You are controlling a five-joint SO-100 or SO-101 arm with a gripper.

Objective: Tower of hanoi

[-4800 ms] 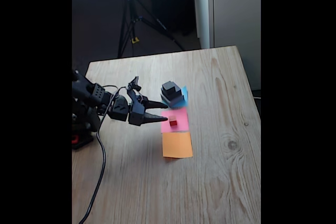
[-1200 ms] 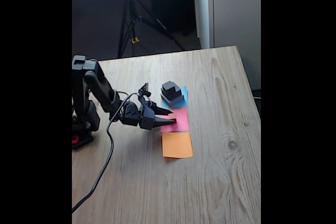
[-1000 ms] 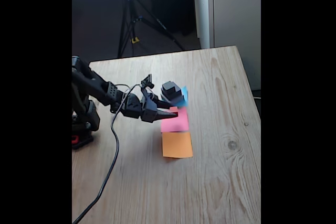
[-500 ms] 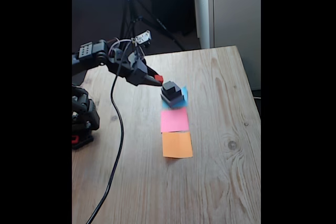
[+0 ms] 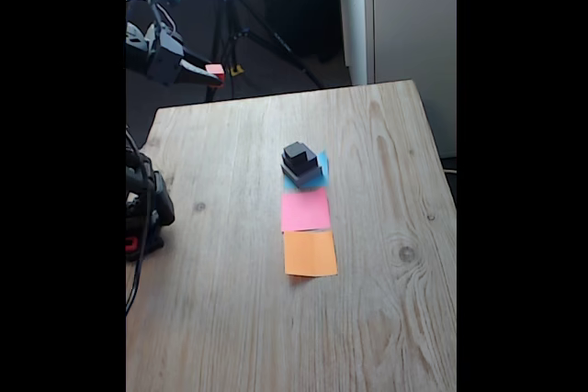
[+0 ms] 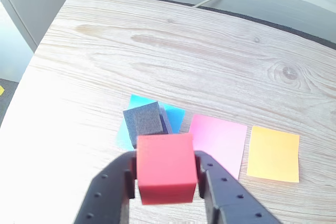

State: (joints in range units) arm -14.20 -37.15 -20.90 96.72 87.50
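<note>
My gripper [image 5: 214,71] is raised high above the table's far left corner in the fixed view, shut on the tiny red cube [image 5: 215,70]. The wrist view looks down past the red cube [image 6: 166,168], clamped between the two black fingers [image 6: 215,187]. Far below it, a stack of dark blocks [image 5: 300,162] stands on the blue paper square [image 5: 321,172]. From the wrist view the dark grey top block [image 6: 144,120] shows over the blue paper [image 6: 137,101]; the lower blocks are mostly hidden beneath it.
A pink paper square [image 5: 305,211] and an orange one [image 5: 310,253] lie in a row below the blue one. The arm's base [image 5: 145,213] stands at the table's left edge with a cable trailing down. A tripod [image 5: 241,25] stands behind the table.
The gripper closed on the red cube on the pink paper, lifted it, and has swung up and back to the far left, high above the table. The stack has not moved.
</note>
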